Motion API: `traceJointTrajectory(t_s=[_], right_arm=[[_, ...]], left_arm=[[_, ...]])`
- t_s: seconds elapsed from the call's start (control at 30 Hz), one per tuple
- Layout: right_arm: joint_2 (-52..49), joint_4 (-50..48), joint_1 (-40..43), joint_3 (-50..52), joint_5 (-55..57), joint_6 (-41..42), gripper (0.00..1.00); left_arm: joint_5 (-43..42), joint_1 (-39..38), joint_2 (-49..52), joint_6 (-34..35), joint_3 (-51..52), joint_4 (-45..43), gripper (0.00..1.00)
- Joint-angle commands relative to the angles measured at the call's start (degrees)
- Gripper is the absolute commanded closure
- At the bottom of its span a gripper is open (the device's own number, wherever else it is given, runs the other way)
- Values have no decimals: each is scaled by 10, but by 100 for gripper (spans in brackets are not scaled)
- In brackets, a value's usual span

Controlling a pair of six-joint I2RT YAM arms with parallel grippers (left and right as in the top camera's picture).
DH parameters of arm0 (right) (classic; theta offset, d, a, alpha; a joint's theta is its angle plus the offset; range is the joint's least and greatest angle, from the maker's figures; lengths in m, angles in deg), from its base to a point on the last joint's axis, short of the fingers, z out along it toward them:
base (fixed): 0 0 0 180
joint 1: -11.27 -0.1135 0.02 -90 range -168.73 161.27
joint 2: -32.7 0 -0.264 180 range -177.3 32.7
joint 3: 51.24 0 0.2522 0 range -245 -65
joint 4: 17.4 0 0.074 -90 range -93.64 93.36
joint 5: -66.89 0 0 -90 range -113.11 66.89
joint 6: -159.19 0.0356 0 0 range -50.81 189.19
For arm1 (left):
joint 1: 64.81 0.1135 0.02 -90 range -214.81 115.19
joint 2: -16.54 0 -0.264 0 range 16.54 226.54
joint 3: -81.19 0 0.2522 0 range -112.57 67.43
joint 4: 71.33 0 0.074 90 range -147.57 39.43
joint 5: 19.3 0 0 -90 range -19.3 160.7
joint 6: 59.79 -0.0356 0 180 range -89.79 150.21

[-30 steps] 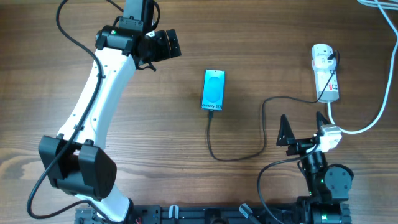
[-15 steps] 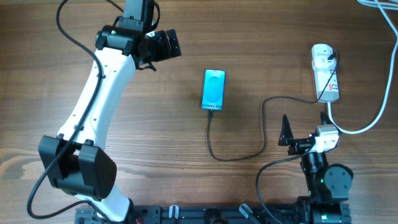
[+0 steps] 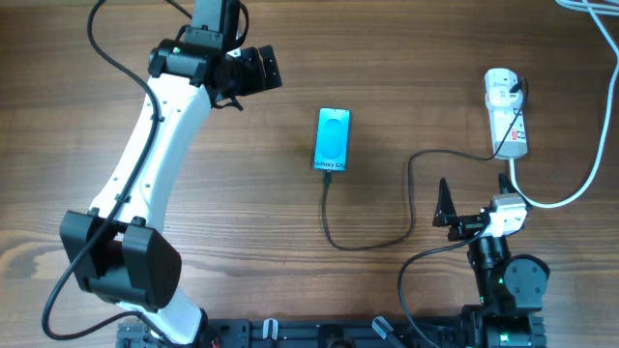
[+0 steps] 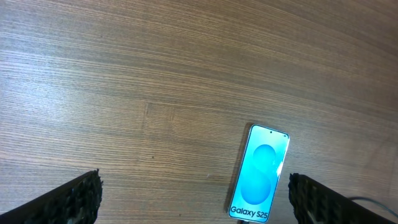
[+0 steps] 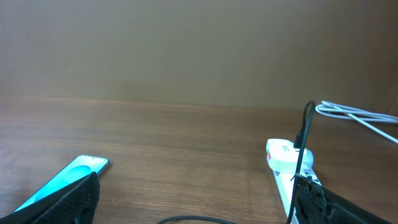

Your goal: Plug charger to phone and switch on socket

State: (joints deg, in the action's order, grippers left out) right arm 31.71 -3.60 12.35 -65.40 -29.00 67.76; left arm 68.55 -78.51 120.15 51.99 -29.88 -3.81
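I see both end effectors spread apart: left (image 3: pixel 273 70) upper left, right (image 3: pixel 471 184) lower right. Phone (image 3: pixel 332 139) lies mid-frame on the counter (image 3: pixel 251 213); charger (image 3: pixel 323 213) loops from it toward the socket (image 3: pixel 505 126) at the right edge.

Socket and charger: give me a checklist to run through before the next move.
1. Charger adapter end sits in the socket: ok.
2. Charger cable reaches the phone at its text end; whether the tip is fully seated: cannot tell.
3. Socket switch on: cannot tell.
4. Right end effector open and empty, near the socket: ok.
5. Left end effector open, empty, not touching the phone: ok.
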Motion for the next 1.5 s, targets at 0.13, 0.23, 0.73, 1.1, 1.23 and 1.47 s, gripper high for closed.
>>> traceJointTrajectory(t_s=[0.13,0.23,0.73,1.1,1.23,1.47], right_arm=[[8,-2,3,1,9,-5,0],[8,-2,3,1,9,-5,0],[8,-2,3,1,9,-5,0],[8,-2,3,1,9,-5,0],[8,-2,3,1,9,-5,0],[8,-2,3,1,10,-5,0]], left_arm=[[7,1,3,3,1,-1,0],[7,1,3,3,1,-1,0],[7,1,3,3,1,-1,0],[8,-1,-22,-1,1,80,0],[8,-5,-60,-3,9,102,0],[7,-19,-173,-3,226,-21,0]])
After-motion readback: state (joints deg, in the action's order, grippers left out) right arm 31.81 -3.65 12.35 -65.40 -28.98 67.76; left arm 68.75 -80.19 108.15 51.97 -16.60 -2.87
